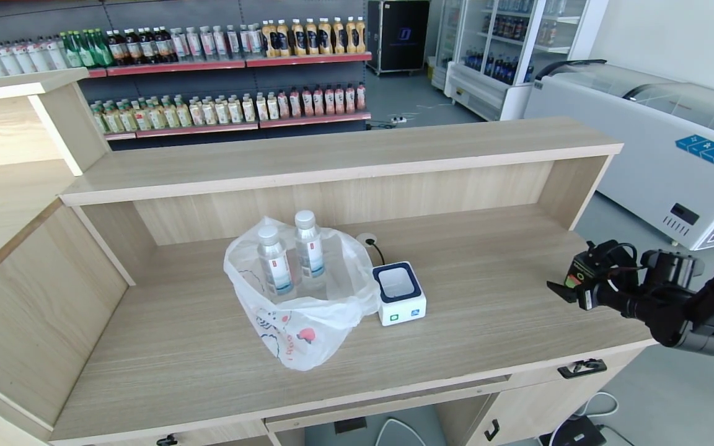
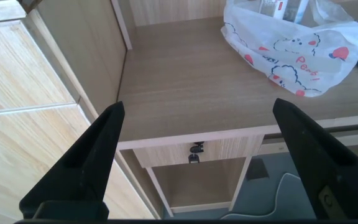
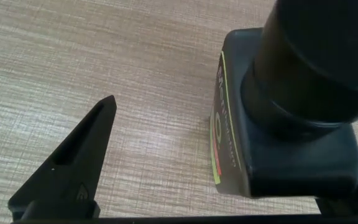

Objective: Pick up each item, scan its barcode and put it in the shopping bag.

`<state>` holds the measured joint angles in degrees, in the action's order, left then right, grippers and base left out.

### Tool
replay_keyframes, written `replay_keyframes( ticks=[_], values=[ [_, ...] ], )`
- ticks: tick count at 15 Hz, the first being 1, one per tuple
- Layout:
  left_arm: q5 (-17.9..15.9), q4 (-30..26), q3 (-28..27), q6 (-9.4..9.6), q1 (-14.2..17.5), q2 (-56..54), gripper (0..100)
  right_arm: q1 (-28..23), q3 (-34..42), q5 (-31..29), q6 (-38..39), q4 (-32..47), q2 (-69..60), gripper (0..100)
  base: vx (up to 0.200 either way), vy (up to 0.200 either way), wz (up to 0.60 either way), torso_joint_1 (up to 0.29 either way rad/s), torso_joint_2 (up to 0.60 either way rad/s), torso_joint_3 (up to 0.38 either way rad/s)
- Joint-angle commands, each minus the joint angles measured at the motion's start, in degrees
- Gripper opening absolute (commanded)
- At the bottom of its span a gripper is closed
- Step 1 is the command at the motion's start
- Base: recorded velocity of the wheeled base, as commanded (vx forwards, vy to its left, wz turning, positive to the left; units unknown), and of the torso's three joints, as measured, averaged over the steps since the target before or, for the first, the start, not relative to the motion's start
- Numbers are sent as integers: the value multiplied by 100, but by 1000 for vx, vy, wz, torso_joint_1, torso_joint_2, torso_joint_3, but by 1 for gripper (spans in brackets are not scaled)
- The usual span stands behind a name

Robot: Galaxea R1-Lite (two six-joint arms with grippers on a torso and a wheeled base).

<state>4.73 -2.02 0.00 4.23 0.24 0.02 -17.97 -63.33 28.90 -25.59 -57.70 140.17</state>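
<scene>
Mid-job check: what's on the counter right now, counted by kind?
Bottles: 2, both standing in the bag
Bag: 1
Scanner: 1
Black container: 1
Total: 5

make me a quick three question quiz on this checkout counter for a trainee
1. True or false: two bottles stand inside the shopping bag.
2. The scanner sits: A) beside the bag, on the counter; B) inside the bag; C) on the floor.
3. What does the left gripper hold?
Key: 1 true; 2 A; 3 nothing, it is open and empty.
</scene>
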Motion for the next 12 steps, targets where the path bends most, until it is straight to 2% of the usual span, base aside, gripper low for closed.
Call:
replay_keyframes(
  ticks=[1, 2, 3, 12],
  values=[
    [2, 0, 0, -1, 2, -2, 100, 13, -83, 1, 28, -5, 28, 100, 0, 0, 0, 0, 0, 0],
    [2, 0, 0, -1, 2, -2, 100, 13, -83, 1, 28, -5, 28, 100, 0, 0, 0, 0, 0, 0],
    [2, 0, 0, -1, 2, -2, 100, 13, -180, 10, 36, -5, 28, 0, 0, 0, 0, 0, 0, 0],
    [2, 0, 0, -1, 2, -2, 100, -14, -145, -25, -201, -259, -341, 0, 0, 0, 0, 0, 0, 0]
  ],
)
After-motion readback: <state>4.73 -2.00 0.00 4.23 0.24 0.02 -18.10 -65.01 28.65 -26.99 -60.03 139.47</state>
